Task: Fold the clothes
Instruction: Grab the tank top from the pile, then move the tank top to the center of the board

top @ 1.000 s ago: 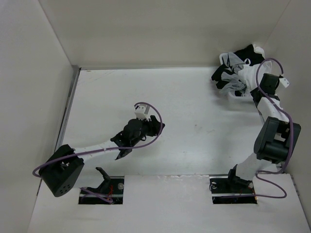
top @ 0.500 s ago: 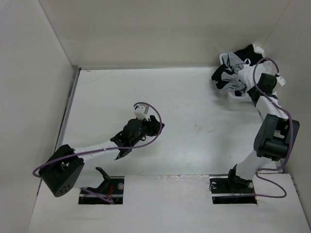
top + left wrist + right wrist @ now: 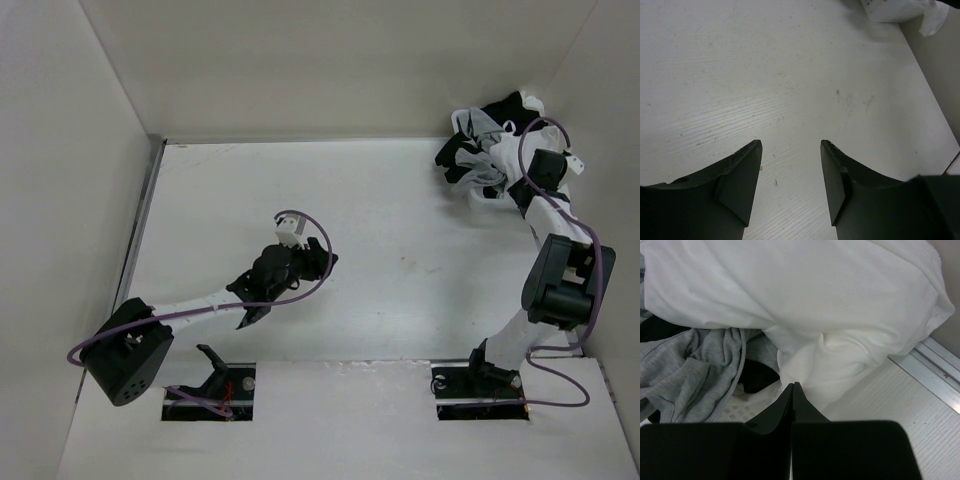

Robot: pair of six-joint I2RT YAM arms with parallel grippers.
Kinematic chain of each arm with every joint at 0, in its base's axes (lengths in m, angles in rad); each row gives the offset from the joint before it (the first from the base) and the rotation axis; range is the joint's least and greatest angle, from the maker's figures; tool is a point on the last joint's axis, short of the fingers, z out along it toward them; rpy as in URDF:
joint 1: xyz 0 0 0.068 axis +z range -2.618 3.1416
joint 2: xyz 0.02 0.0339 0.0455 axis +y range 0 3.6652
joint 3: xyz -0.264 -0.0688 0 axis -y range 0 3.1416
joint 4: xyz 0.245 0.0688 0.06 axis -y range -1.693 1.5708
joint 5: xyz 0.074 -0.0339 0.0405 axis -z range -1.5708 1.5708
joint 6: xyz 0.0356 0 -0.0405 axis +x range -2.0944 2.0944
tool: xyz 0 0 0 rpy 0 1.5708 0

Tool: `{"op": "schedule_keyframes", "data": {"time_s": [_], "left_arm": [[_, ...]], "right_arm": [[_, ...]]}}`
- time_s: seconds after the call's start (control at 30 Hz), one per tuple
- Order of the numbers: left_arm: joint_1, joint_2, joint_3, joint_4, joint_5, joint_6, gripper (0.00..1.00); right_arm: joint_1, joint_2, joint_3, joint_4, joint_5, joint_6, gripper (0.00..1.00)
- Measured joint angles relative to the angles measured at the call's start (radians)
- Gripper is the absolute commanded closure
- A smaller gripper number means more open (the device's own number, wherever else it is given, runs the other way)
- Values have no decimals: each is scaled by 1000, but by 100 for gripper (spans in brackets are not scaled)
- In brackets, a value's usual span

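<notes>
Nearest the bases, the left tool (image 3: 790, 145) hangs over bare worktop (image 3: 740, 75), a little to the 9 o'clock side of centre in the overhead view. Its fingers are about half open with nothing between them, and it is well apart from any cloth.

Farther out, the right arm reaches to the far corner of the worktop at about 1 o'clock, where the laundry is heaped against the wall. The right tool (image 3: 792, 385) has its fingers pressed together, tips touching the lower edge of a puckered fold of the clothes (image 3: 790, 290). Whether a pinch of fabric is caught between them cannot be told.

The white garment lies bunched on top of the heap, filling the wrist view from 10 o'clock round to 2 o'clock. A grey garment (image 3: 695, 365) sits at 9 o'clock of the tips, a black one (image 3: 660, 327) beyond it, and the white basket (image 3: 747, 407) peeks out underneath.

The fabric looks thin, light and limp. It will likely sag, drag and cling to its neighbours rather than hold a shape. A loose outer edge or a strap loop seems a better hold than the middle of the bulge, since that would draw out one layer alone.
</notes>
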Motion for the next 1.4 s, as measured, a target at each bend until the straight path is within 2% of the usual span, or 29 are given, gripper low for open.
{"op": "schedule_keyframes", "data": {"time_s": [0.2, 0.47, 0.63, 0.77, 0.93, 1.07, 1.2, 1.33, 1.4], "left_arm": [[10, 0, -1, 2, 3, -6, 51], [22, 0, -2, 4, 10, -11, 51], [48, -2, -8, 8, 10, -23, 52], [89, -44, -35, -2, 6, -42, 52], [169, -184, -47, -47, -15, -74, 52], [264, -323, -59, -98, -23, -113, 52], [350, -423, -82, -155, -31, -145, 53], [371, -411, -87, -202, -35, -161, 53], [377, -376, -87, -217, -35, -167, 53]], "right_arm": [[11, -94, -47, 13, 0, 22, 100], [100, -472, -127, 42, 1, 63, 100], [288, -713, -106, 27, 5, 66, 100], [532, -788, 43, -4, 5, 55, 100], [807, -754, 244, 7, -2, 20, 100], [918, -706, 234, 73, -21, 18, 100], [912, -615, 23, 196, -88, 84, 99], [816, -323, -112, 296, -214, 176, 97], [748, -166, -126, 298, -248, 204, 87]]}}
